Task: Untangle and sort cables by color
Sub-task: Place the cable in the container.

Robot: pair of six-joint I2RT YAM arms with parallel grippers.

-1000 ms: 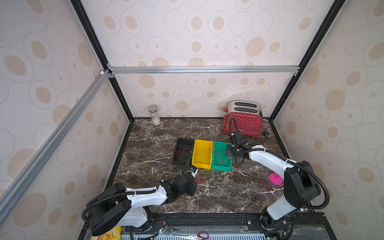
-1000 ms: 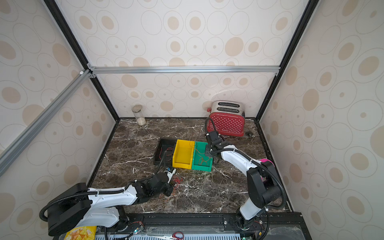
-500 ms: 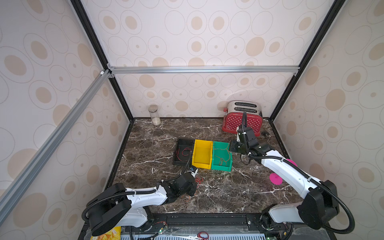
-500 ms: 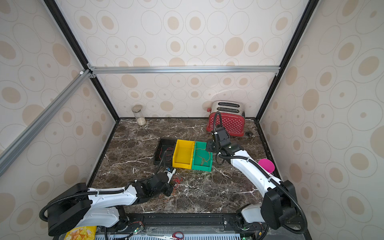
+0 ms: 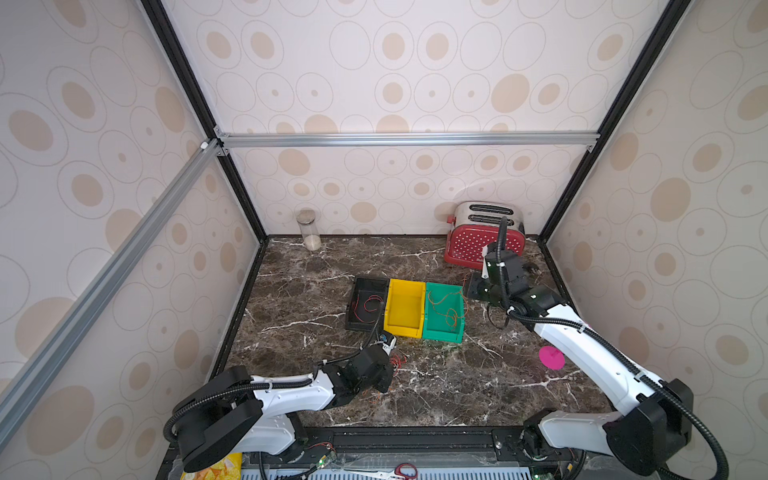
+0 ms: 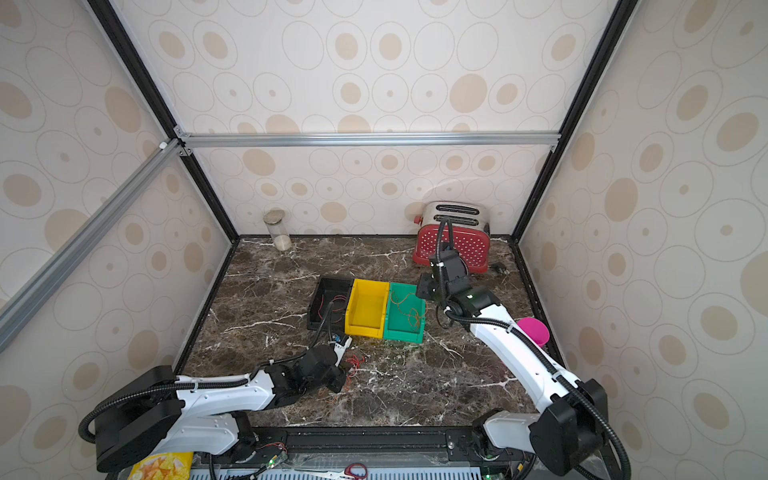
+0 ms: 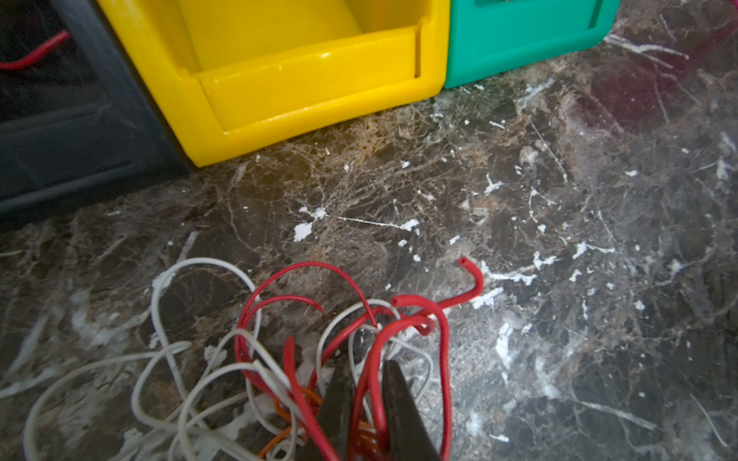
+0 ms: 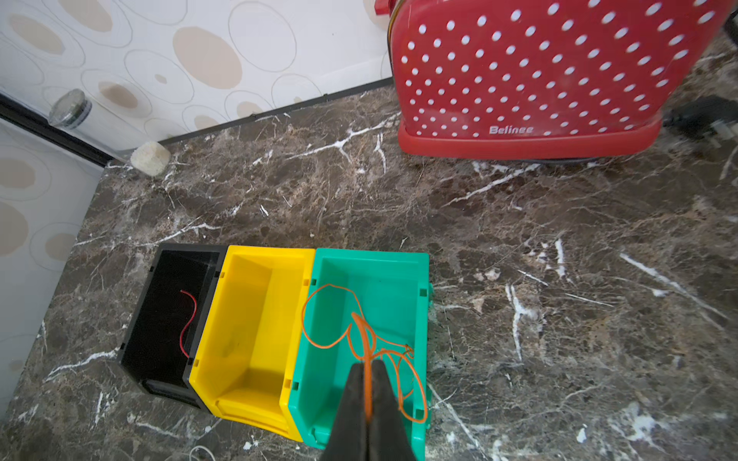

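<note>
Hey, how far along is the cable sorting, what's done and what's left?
Done: a red strand lies in the black bin. In hand: the right gripper is shut on an orange cable trailing into the green bin; the left gripper is part open around red cables in the tangle. Left: that tangle of red, white and orange on the marble table; the yellow bin holds nothing.

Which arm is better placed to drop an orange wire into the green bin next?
Right. The right claw is shut on an orange wire that trails into the green bin. The left claw is part open around red wires outside that bin.
</note>
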